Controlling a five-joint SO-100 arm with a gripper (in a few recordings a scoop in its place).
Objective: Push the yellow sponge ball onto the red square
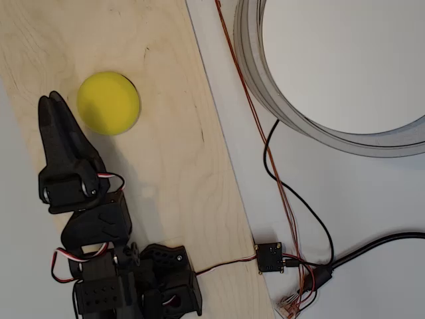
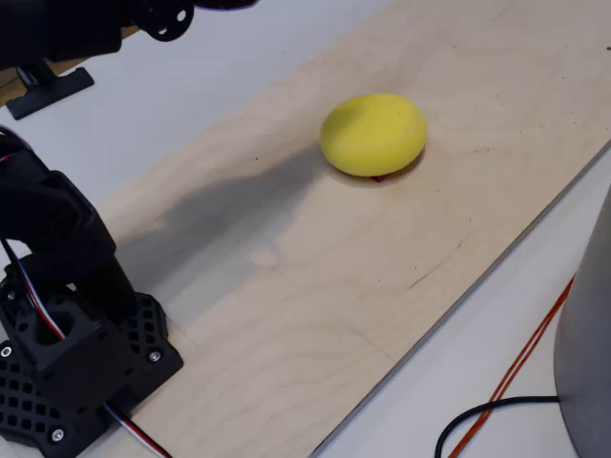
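1. Black arm base (image 2: 72,367) fills the lower left of the fixed view, nearest the camera, on the plywood board (image 2: 382,248).
2. Gripper (image 1: 54,106) lies in the left of the overhead view, tips toward the top; fingers appear pressed together, holding nothing.
3. Ball (image 1: 108,103) rests at upper left of the overhead view, just right of the fingertips, apart from them.
4. Red square (image 2: 378,177): only a sliver shows under the ball's near edge in the fixed view; the ball appears to sit on it.
5. Judgement: task looks essentially complete; any correction would be a small sideways nudge.
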